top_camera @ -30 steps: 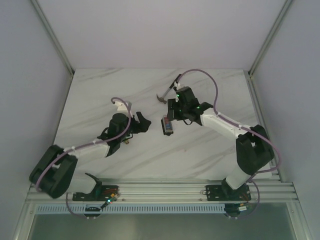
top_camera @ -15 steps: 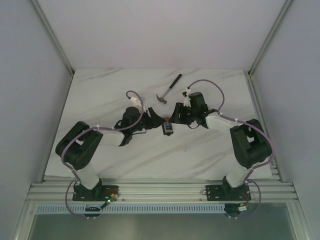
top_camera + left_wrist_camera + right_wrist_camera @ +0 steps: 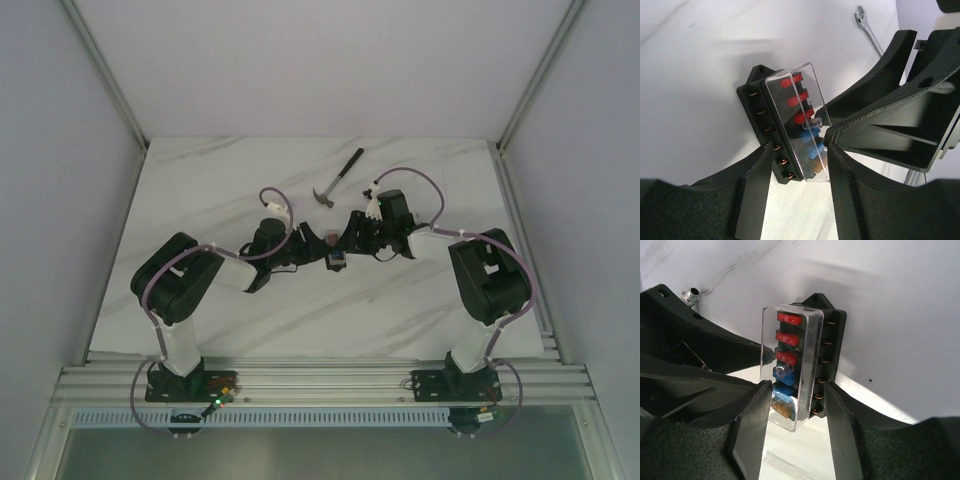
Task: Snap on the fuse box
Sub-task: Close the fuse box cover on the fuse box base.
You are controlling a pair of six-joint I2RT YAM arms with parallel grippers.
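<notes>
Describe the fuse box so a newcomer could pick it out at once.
On the marble table, look mid-table where the left gripper and right gripper meet, just nearer the arm bases than the hammer. The fuse box is the small black block between them. Its clear cover over a row of red and blue fuses sets it apart from the longer hammer.
</notes>
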